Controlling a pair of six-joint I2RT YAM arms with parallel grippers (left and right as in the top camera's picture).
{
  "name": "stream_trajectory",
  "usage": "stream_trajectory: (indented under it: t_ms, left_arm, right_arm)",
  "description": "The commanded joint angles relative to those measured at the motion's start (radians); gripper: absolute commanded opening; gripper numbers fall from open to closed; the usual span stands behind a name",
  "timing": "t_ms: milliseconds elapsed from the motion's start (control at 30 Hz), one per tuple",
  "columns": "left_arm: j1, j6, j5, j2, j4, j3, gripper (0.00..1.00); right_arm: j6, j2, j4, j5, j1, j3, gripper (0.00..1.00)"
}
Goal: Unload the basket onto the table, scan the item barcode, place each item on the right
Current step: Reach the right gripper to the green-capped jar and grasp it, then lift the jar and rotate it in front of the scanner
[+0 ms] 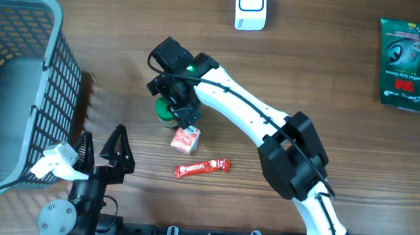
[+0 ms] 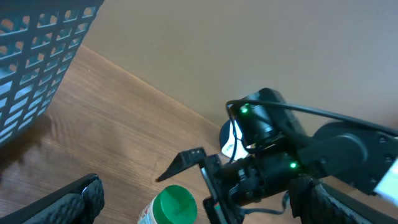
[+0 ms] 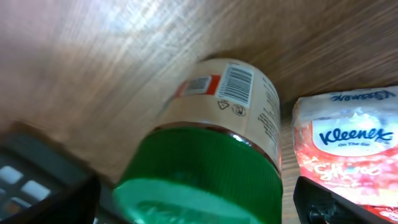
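Observation:
A jar with a green lid [image 1: 163, 111] stands left of the table's middle. Its beige label shows a barcode [image 3: 235, 84] in the right wrist view. My right gripper [image 1: 174, 106] reaches down over it, open, with its jaws on either side of the lid [image 3: 205, 180] and not closed on it. A white scanner [image 1: 250, 8] stands at the table's far edge. My left gripper [image 1: 105, 149] is open and empty near the front left. In its wrist view the jar's lid [image 2: 176, 205] sits low between its fingers [image 2: 74, 202], with the right gripper [image 2: 261, 171] just beyond.
A grey basket [image 1: 20, 82] fills the left side. A Kleenex pack [image 1: 185, 139] lies just beside the jar and a red stick sachet [image 1: 202, 168] in front of it. A green packet [image 1: 403, 64] lies at the far right.

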Motion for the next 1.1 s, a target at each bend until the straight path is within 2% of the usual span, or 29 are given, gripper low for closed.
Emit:
stream_trajectory:
  t_ms: [0, 67, 267, 433, 533, 667, 767, 833, 933, 1067]
  left_arm:
    - [-0.005, 0.008, 0.012, -0.003, 0.002, -0.006, 1.0]
    - [-0.005, 0.008, 0.012, -0.003, 0.002, -0.005, 1.0]
    - [-0.005, 0.008, 0.012, -0.003, 0.002, -0.005, 1.0]
    - [-0.005, 0.008, 0.012, -0.003, 0.002, -0.006, 1.0]
    - [-0.005, 0.008, 0.012, -0.003, 0.002, -0.006, 1.0]
    - [-0.005, 0.008, 0.012, -0.003, 0.002, -0.006, 1.0]
    - [-0.005, 0.008, 0.012, -0.003, 0.002, -0.006, 1.0]
    - [-0.005, 0.008, 0.012, -0.003, 0.002, -0.006, 1.0]
    - [-0.005, 0.008, 0.012, -0.003, 0.002, -0.005, 1.0]
    - [-0.005, 0.008, 0.012, -0.003, 0.002, -0.006, 1.0]
  right_arm:
    - [-0.018, 0.053, -0.009, 0.017, -0.002, 0.031, 0.96]
    - [-0.021, 0.058, -0.006, 0.031, 0.0, 0.031, 0.82]
    - [-0.133, 0.057, -0.061, 0.182, 0.001, 0.031, 0.66]
    - [-0.373, 0.045, -0.148, 0.229, -0.03, 0.092, 0.65]
    - [-0.612, 0.038, -0.242, 0.239, -0.074, 0.17, 0.65]
    - [-1.006, 0.036, -0.358, 0.239, -0.15, 0.21, 0.66]
    - [-1.201, 0.036, -0.427, 0.239, -0.185, 0.199, 0.67]
    - [-1.333, 0.036, -0.433, 0.239, -0.199, 0.18, 0.71]
    - [-1.459, 0.036, -0.432, 0.238, -0.197, 0.134, 0.8]
    - [-1.492, 0.036, -0.406, 0.235, -0.196, 0.049, 0.81]
